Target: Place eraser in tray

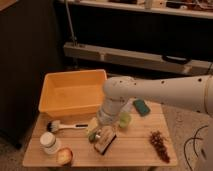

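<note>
1. A pale wooden table with plank-like grain fills the lower half of the view. It stands on a speckled grey floor.
2. The tray, yellow-orange with sloping walls, sits at the table's back left corner, and nothing can be made out inside it.
3. The white arm reaches in from the right and bends down over the middle of the table. The gripper hangs at the table's centre, in front of the tray's near right corner.
4. The eraser, tan on top with a dark edge, lies tilted on the wood directly under the gripper, outside the tray. Whether the gripper is clamped on it or loose cannot be told.
5. A brush with a white handle and black bristles lies left of the gripper, and a white jar stands in front of it. A small tan-brown object is near the front edge.
6. A teal sponge lies at the back right, a pale green container stands beside the arm, and a brown cluster lies to the right.
7. Behind the table, a dark cabinet stands on the left, a long white rail crosses the dark wall, and a black cable loops on the floor at the right.
</note>
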